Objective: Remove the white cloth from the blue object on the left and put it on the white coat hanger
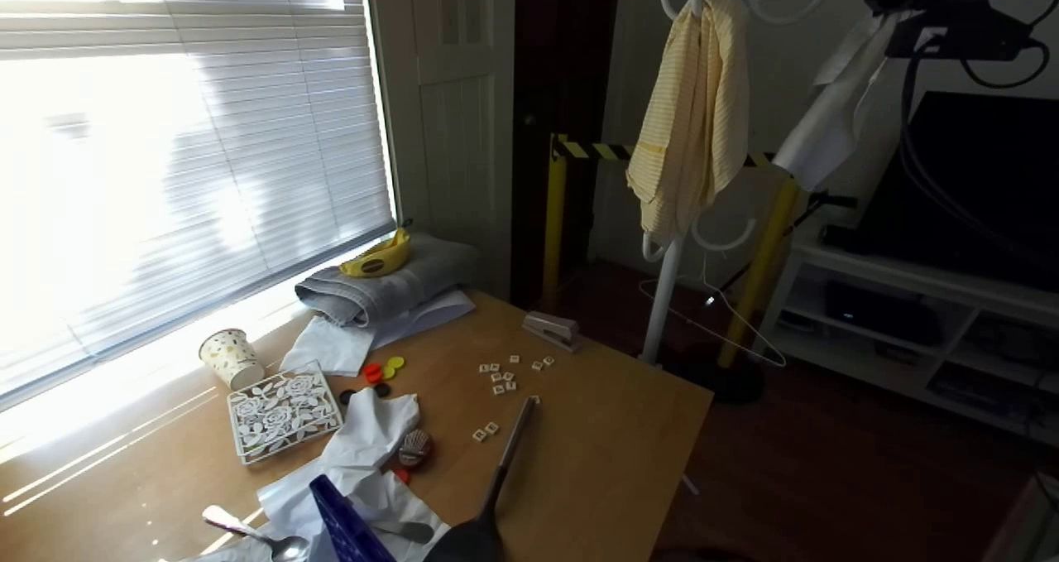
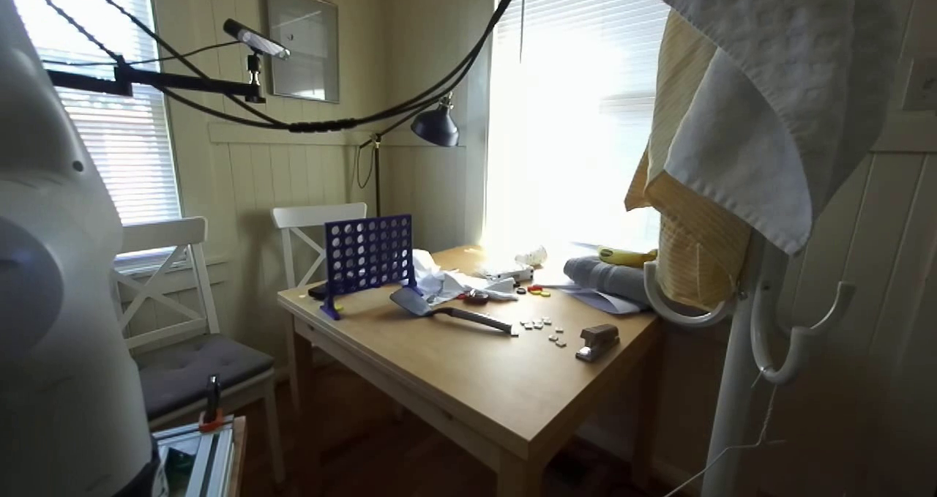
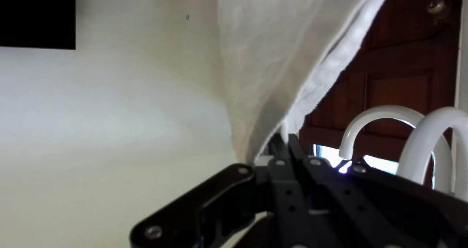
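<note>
While aloft, cloth (image 1: 830, 123) in end effector (image 3: 286, 141)

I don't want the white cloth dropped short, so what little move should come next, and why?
Probably ease the gripper sideways toward the white coat hanger without opening it: it pinches the white cloth, and in the wrist view the curved hooks stand off to one side, apart from the cloth.

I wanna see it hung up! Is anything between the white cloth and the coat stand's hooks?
In the wrist view, nothing shows between the white cloth, held in the closed jaws, and the nearest hooks. A yellow towel hangs on the coat stand, though, and might crowd it.
</note>
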Action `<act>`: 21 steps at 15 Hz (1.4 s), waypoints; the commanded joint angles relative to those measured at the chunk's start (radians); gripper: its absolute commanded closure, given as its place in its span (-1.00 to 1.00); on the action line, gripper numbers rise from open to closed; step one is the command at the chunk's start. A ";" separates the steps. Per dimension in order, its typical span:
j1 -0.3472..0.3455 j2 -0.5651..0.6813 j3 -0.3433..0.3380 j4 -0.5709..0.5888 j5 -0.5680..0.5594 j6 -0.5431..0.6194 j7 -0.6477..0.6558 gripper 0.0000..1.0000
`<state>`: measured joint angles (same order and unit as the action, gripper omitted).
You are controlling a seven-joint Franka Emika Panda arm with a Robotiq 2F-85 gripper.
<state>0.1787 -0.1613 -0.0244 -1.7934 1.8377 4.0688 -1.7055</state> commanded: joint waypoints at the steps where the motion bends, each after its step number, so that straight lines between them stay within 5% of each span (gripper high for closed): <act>1: -0.033 0.014 0.029 0.014 0.002 0.002 0.002 0.93; 9: -0.038 0.032 0.034 0.033 -0.004 0.012 0.018 0.98; 13: -0.030 0.036 -0.007 0.077 0.026 -0.083 -0.013 0.98; 21: -0.010 0.165 -0.025 0.421 0.010 -0.221 -0.049 0.98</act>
<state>0.1389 -0.0743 -0.0732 -1.5302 1.8258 3.8601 -1.7024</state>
